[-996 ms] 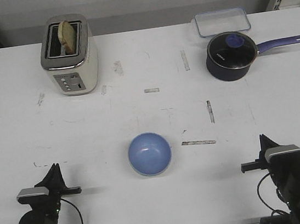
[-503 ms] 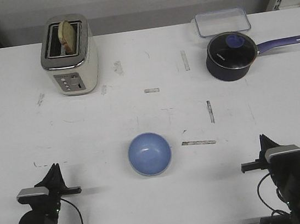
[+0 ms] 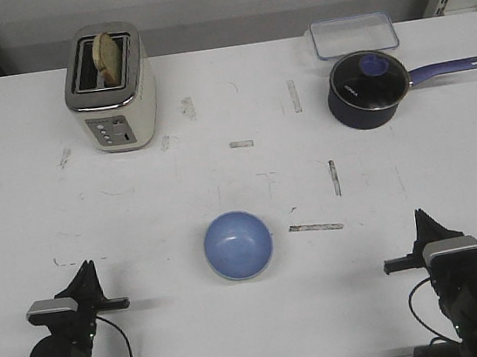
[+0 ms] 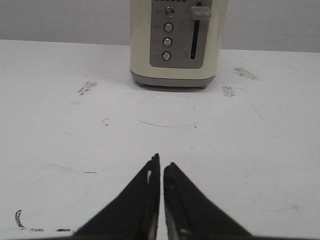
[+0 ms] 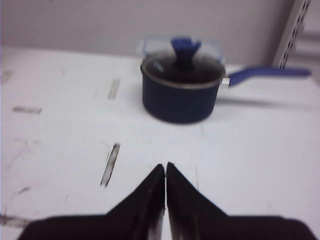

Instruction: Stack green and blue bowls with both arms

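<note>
A light blue bowl [image 3: 238,245] sits upright on the white table, near the front middle. No green bowl shows on its own; I cannot tell whether it lies under the blue one. My left gripper [image 3: 84,269] rests at the front left, shut and empty; in the left wrist view its fingertips [image 4: 161,165] nearly touch. My right gripper [image 3: 423,217] rests at the front right, shut and empty; the right wrist view shows its tips [image 5: 165,167] together. Both are well apart from the bowl.
A cream toaster [image 3: 110,87] with bread in it stands at the back left, also in the left wrist view [image 4: 176,42]. A dark navy saucepan with glass lid [image 3: 369,88] and a clear lidded box [image 3: 352,34] stand at the back right; the saucepan also shows in the right wrist view [image 5: 182,90].
My right arm has risen slightly. The bowl and the left arm have not moved.
</note>
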